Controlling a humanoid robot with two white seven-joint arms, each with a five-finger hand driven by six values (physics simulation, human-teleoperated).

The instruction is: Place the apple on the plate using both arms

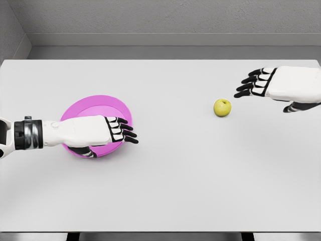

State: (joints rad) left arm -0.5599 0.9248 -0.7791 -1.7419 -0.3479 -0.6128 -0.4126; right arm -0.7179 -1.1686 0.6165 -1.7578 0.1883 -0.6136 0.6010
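A yellow-green apple [222, 107] sits on the white table, right of the middle. A pink plate [95, 108] lies at the left. My left hand [120, 131] hovers over the plate's near half, palm down, fingers stretched out and holding nothing; it hides the plate's front part. My right hand [256, 83] comes in from the right edge, above and to the right of the apple, fingers spread and pointing left, apart from the fruit.
The white table [170, 191] spans the view, with its far edge against a grey wall and its near edge at the bottom.
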